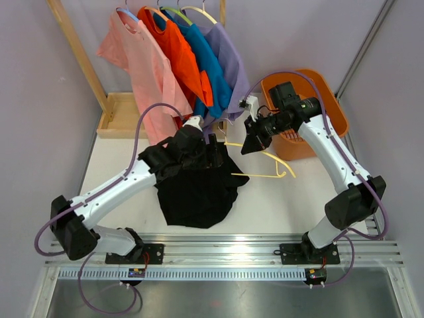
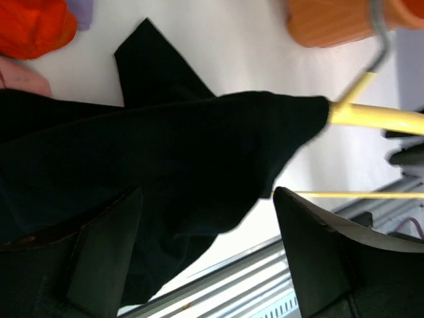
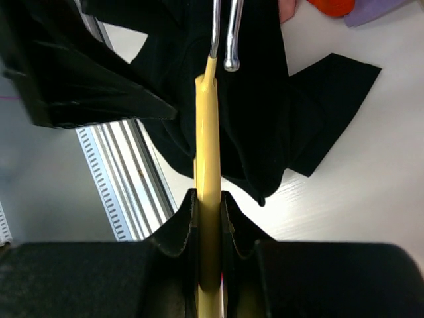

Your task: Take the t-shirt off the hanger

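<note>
Hanger braced, shirt nearly off
The right tool (image 3: pixel 209 202) pinches the yellow hanger (image 3: pixel 207 132) to brace it; the left tool (image 2: pixel 207 195), fingers spread, straddles the black t-shirt (image 1: pixel 195 189), which lies heaped on the desk (image 1: pixel 278 205) with one fold capping the hanger's end

No writing, brand, number or sign could be read in any of the three views. Two small dark circuit boards with orange parts, one near left (image 1: pixel 138 272) and one near right (image 1: pixel 315 277) on the slotted metal rail (image 1: pixel 225 273), were too small to make out any marking.
</note>
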You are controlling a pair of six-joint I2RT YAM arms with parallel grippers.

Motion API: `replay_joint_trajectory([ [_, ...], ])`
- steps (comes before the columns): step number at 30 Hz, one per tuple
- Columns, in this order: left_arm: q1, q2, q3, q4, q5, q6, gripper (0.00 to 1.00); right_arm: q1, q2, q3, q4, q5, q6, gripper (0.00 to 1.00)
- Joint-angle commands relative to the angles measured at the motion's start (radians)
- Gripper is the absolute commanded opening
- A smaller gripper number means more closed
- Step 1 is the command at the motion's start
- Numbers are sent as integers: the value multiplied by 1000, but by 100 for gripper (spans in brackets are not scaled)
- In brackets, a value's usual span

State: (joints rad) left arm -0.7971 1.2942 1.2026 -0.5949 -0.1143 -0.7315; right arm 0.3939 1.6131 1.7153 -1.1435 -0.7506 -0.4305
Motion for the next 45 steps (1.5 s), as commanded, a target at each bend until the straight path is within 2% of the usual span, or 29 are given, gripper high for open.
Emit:
replay_joint_trajectory([
  [1,-17,42,80,31,-113,-43,80,5,-7,17,70,-39,55,0],
  [2,-19,62,87,27,-126,-37,77,5,-9,17,70,-41,53,0],
  [4,-19,76,97,23,-156,-28,64,5,-12,12,73,-47,55,0],
  [5,-19,79,97,27,-160,-20,55,5,-15,13,71,-47,55,0],
  [6,-19,80,97,35,-165,-14,33,5,-13,12,68,-46,52,0],
  [7,-19,79,98,37,-169,-13,20,5,-15,10,65,-44,41,0],
  [9,-19,74,103,35,-182,1,1,5,-21,6,51,-39,24,0],
  [10,-17,70,107,32,-185,7,0,5,-22,4,41,-39,-8,0],
  [16,-1,-36,80,-54,-248,38,0,3,-47,-8,-68,-21,-187,0],
  [20,88,-148,-10,-109,-255,35,0,-9,-90,-57,-73,7,-266,0],
  [24,166,-233,-107,-184,-271,58,0,-61,-128,-51,-68,-35,-292,0],
  [30,246,-318,-239,-187,-194,69,0,-124,-160,3,-68,-101,-316,0],
  [36,263,-320,-245,-155,-160,104,0,-158,-209,41,-70,-185,-344,0],
  [41,263,-320,-245,-74,-55,180,1,-161,-243,53,-52,-204,-349,0],
  [42,263,-340,-248,-48,31,204,8,-162,-243,53,-50,-199,-347,0],
  [44,263,-378,-265,45,149,286,47,-162,-239,47,-50,-176,-346,0],
  [45,263,-400,-270,65,230,303,60,-161,-239,46,-47,-168,-343,0],
])
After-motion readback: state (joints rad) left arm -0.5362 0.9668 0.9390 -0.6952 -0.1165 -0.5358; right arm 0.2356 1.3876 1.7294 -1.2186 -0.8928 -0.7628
